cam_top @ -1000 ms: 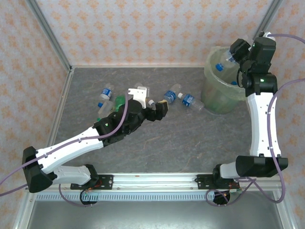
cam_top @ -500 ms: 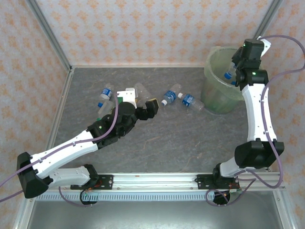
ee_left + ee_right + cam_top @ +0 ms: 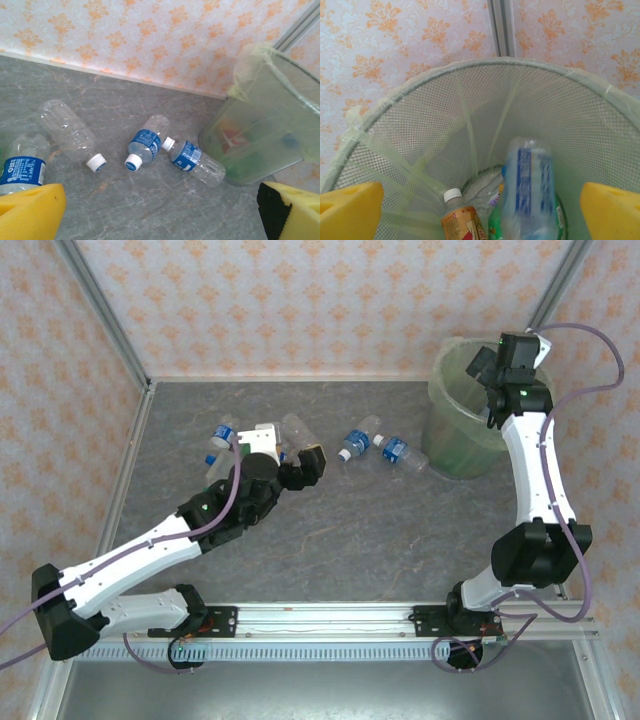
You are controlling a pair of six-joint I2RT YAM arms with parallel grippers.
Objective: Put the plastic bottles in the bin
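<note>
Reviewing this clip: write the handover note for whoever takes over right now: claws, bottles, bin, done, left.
Left claw: open, empty, over the table.
Right claw: open over the bin; a blurred blue-label bottle is inside below it, touching neither pad.
Done: an orange-label bottle and a green item lie in the bin.
Left: at least four on the table: unlabelled bottle, middle bottle, bottle nearest the bin, bottle by the left pad.
</note>
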